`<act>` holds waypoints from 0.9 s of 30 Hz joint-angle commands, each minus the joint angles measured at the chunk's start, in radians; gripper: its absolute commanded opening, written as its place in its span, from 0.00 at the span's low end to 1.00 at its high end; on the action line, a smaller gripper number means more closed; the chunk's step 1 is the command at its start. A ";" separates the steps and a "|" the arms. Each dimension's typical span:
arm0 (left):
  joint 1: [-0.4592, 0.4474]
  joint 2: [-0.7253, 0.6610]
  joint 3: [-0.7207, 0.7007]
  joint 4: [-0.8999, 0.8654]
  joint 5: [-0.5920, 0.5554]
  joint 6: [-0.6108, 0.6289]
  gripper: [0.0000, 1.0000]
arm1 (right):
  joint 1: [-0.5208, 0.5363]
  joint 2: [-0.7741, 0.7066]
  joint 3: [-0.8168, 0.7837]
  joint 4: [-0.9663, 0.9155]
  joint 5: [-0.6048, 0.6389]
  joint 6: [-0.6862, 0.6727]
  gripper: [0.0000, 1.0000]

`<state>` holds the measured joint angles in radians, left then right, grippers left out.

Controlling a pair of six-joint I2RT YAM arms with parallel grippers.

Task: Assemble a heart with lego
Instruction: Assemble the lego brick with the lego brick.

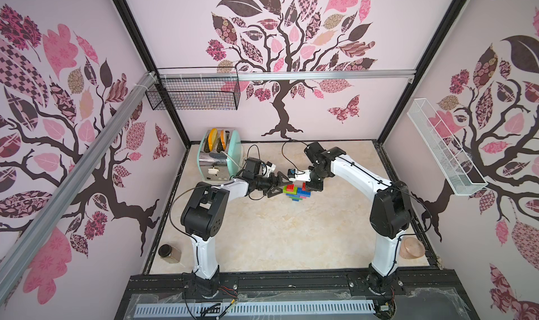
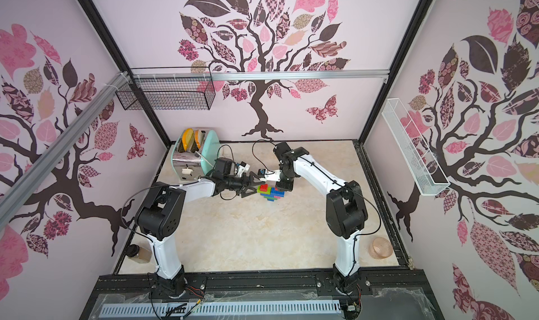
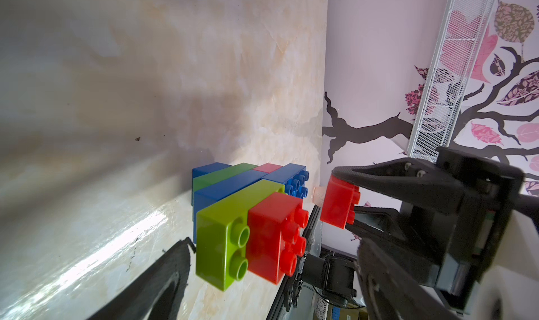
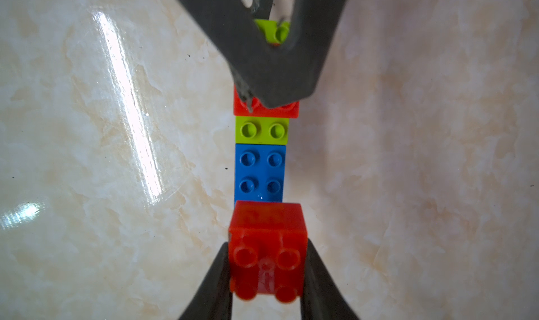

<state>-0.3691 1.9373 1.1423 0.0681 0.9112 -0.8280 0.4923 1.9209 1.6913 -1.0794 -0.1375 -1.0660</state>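
Right pincer (image 4: pixel 267 244) tight on red brick (image 4: pixel 268 257) (clearest in wrist views), left pincer (image 1: pixel 280 185) agape

No text, label, brand, number or sign is reading legibly in any view. The studs of the lego (image 3: pixel 221 245) are showing no brand that can be made out, and the toaster (image 1: pixel 217 156) is appearing too small for lettering.

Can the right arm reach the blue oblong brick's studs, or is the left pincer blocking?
Probably yes. The right pincer, shut on a small red plastic brick, sits beside the blue oblong brick, whose studs are bare. The open left pincer is at the far end, past the lime brick.
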 commanded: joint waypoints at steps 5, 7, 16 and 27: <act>-0.010 0.039 -0.013 0.071 0.034 -0.032 0.88 | -0.004 -0.026 -0.012 -0.004 -0.011 0.009 0.26; -0.011 0.043 -0.016 0.085 0.037 -0.039 0.86 | -0.003 -0.026 -0.013 0.001 -0.014 0.010 0.26; -0.017 0.052 -0.022 0.119 0.045 -0.051 0.79 | -0.004 -0.025 -0.024 -0.008 0.004 0.011 0.27; -0.021 0.060 -0.010 0.124 0.051 -0.054 0.75 | -0.002 -0.015 -0.020 -0.021 -0.013 -0.011 0.27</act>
<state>-0.3843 1.9793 1.1309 0.1719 0.9493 -0.8875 0.4923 1.9209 1.6714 -1.0859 -0.1310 -1.0634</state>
